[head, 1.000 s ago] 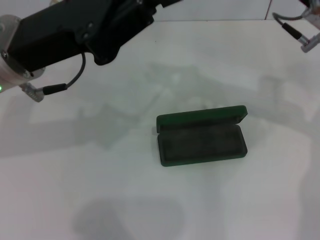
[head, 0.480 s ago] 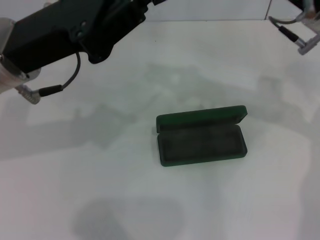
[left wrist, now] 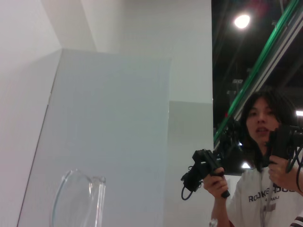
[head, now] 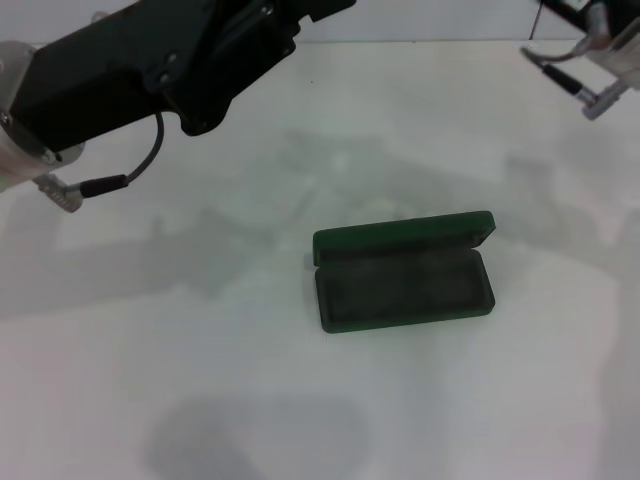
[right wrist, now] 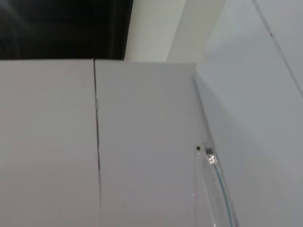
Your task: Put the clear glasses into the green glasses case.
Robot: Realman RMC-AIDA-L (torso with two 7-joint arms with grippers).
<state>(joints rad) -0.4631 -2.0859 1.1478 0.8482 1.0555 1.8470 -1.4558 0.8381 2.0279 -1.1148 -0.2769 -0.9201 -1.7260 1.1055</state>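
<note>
Spreading across the whole head view, the white table (head: 200, 380) carries the green glasses case (head: 403, 272), which lies open right of centre with its lid tipped back toward the far side and its dark lining bare. Above the table's far left stretches the bulky black left arm (head: 150, 65), and only a sliver of the right arm (head: 590, 60) shows at the far right corner; neither end effector is in view, so its opening cannot be told. The clear glasses show only in the wrist views, a lens and frame edge (left wrist: 78, 198) before the left camera and a curved clear temple (right wrist: 218, 189) before the right, both raised away from the case.
</note>
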